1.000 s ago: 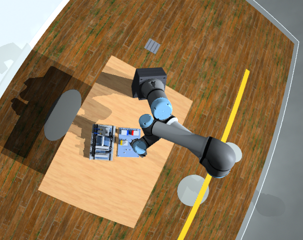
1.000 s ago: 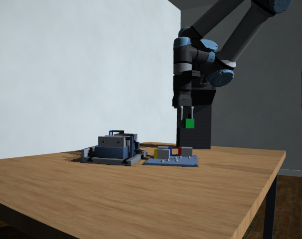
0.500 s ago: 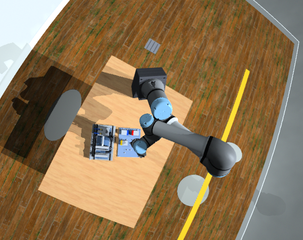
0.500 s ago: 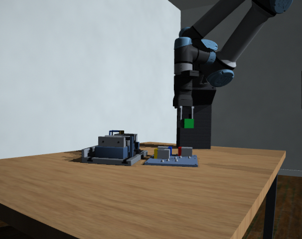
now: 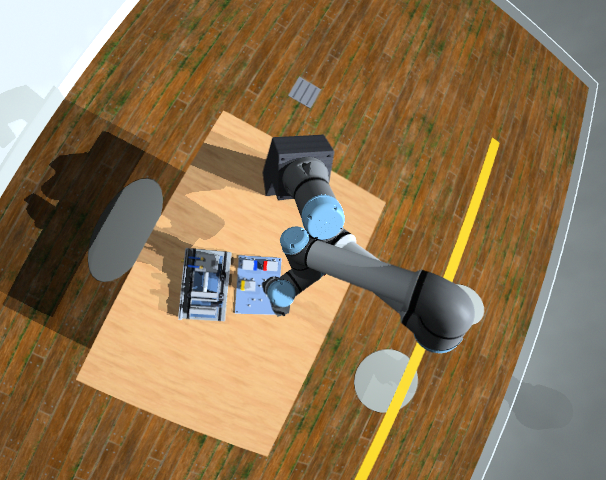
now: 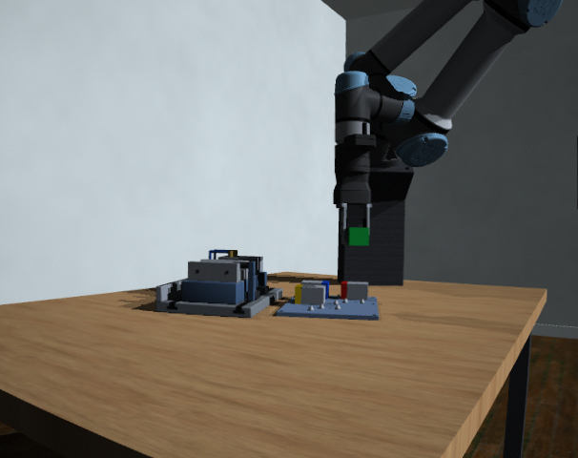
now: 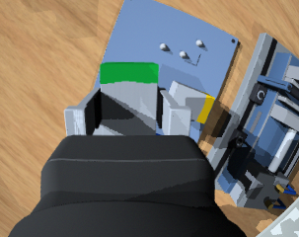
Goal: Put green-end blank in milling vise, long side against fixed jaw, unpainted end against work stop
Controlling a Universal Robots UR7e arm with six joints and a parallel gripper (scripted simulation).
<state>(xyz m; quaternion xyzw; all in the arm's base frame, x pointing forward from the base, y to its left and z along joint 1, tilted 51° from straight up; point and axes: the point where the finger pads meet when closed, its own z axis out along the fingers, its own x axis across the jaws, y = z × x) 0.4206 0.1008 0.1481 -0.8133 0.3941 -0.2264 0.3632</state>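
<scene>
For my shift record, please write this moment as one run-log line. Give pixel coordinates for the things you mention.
gripper [image 6: 357,231] [image 7: 128,101]: shut on green-ended blank [image 6: 359,237] [image 7: 128,94] | blank: lifted above plate [image 5: 256,307] [image 6: 328,311] [image 7: 139,35] | vise [image 5: 225,304] [image 6: 213,309] [image 7: 248,94]: not loaded

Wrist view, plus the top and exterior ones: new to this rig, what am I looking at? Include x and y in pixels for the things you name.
One robot arm with a two-finger gripper [image 6: 357,231] [image 7: 128,101]. Top looks down on the table [image 5: 200,356] [image 6: 259,385]; exterior looks from the side; wrist looks past the fingers from the arm itself. The gripper holds the green-ended blank [image 6: 359,237] [image 7: 129,74] above the table. Below, a blue plate [image 5: 243,305] [image 6: 351,311] [image 7: 134,30] carries three blanks, with yellow, blue and red ends. Beside it stands the milling vise [image 5: 225,310] [image 6: 213,291] [image 7: 240,94].
</scene>
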